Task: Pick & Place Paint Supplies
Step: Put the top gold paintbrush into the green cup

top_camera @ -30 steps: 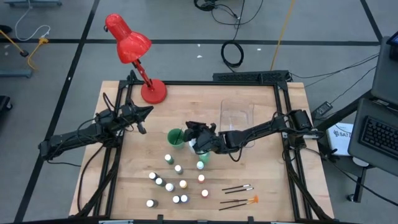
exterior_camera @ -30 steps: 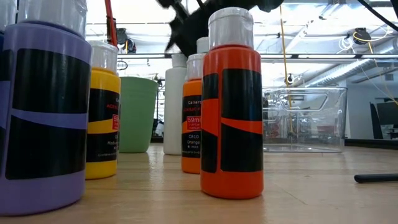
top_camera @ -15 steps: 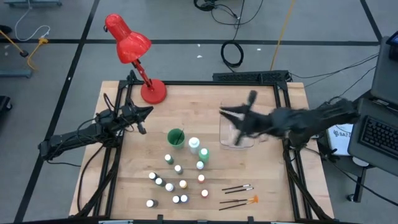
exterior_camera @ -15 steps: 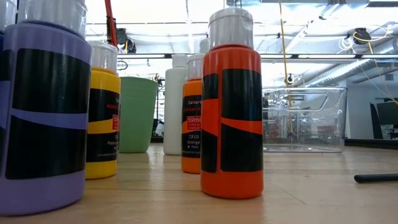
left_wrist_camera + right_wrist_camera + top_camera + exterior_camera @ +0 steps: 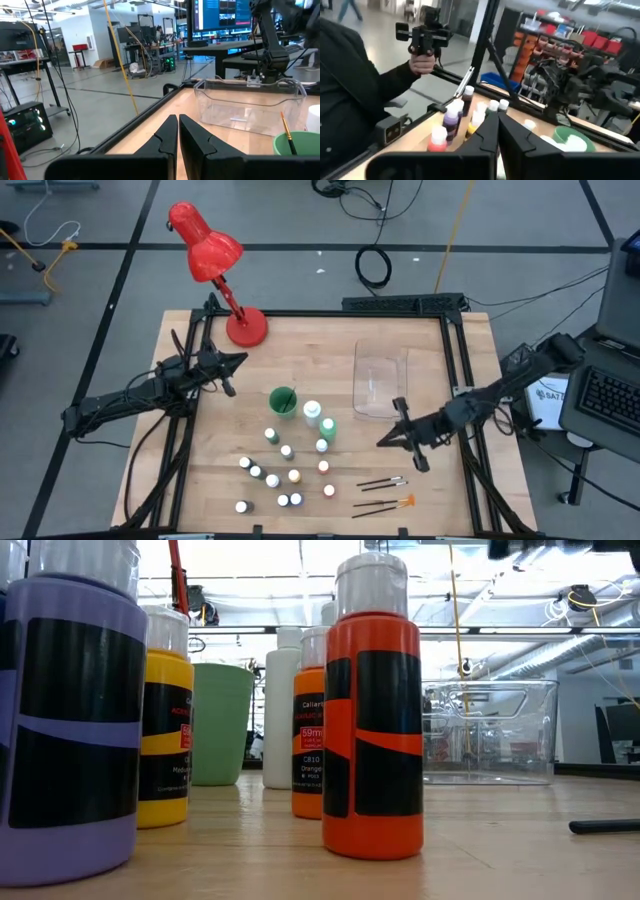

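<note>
Paint bottles stand in a loose group on the wooden table, in the middle part toward its front edge. From above they show mostly as small white caps, with green, orange and red bodies under them. In the low view the bottles are seen from the side: a purple bottle stands nearest, an orange one with a black label and a pale grey cap is a little further back, a yellow one and a second orange one stand behind, and a plain white bottle is further back.

Two taller bottles with white and green tops stand just beside the green cup, which has a thin stick in it. Four thin brushes with dark handles lie flat near the front edge, toward the right side; one has an orange tip.

A clear plastic tray sits in the right half of the table, behind the brushes. A red desk lamp stands at the back left corner.

The right gripper hangs over the table between the tray and the brushes, with its fingers pressed together and nothing between them. The left gripper waits near the left edge, also clenched and empty.
</note>
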